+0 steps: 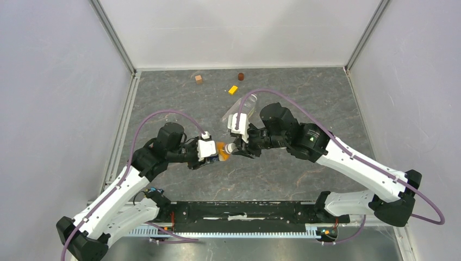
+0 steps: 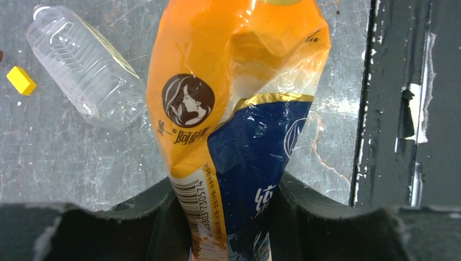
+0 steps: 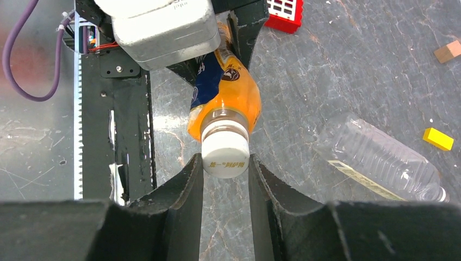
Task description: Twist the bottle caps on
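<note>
My left gripper (image 2: 228, 217) is shut on the lower body of the small orange bottle (image 2: 234, 109) with the dark blue label and holds it off the table, neck pointing at the right arm. In the top view this gripper (image 1: 209, 150) and bottle (image 1: 221, 150) are at mid-table. A white cap (image 3: 225, 155) sits on the bottle's neck. My right gripper (image 3: 225, 166) has its fingertips closed on both sides of that cap, also seen from above (image 1: 238, 148). The larger clear bottle (image 3: 380, 157) lies on its side on the table, apart from both grippers. A second cap is not in view.
A yellow block (image 1: 233, 89), a brown cube (image 1: 199, 79) and a small dark brown cylinder (image 1: 241, 75) lie near the back wall. A red grid-like piece (image 3: 282, 13) lies beyond the left gripper. The black rail (image 1: 239, 212) runs along the near edge.
</note>
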Tool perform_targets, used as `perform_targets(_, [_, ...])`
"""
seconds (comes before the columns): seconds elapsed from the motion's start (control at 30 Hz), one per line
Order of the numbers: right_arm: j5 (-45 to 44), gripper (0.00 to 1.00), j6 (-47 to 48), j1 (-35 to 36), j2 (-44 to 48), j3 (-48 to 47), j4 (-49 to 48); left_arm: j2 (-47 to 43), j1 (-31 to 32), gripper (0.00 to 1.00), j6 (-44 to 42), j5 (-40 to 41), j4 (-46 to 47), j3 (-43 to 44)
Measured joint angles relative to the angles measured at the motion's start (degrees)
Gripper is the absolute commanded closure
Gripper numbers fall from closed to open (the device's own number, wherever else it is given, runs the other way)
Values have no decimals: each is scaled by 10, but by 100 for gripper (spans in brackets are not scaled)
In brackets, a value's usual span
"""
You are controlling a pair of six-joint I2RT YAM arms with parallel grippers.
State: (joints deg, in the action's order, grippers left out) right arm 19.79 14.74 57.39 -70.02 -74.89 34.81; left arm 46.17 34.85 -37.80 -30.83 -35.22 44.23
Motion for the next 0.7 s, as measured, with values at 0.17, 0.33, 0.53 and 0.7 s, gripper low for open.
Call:
perform_targets(0.17, [10, 89, 15, 2, 0, 0, 2, 11, 0, 54, 0, -13, -33, 17])
perform_targets(0.33, [21, 91, 32, 3, 0, 4, 4, 28, 0, 54, 0, -25, -74, 37])
perform_targets(0.53, [45, 93, 68, 4, 11, 38, -14, 39, 0, 55, 0, -40, -116, 47])
perform_targets(0.7, [59, 92, 105, 4, 24, 51, -21, 48, 0, 55, 0, -60, -125, 50])
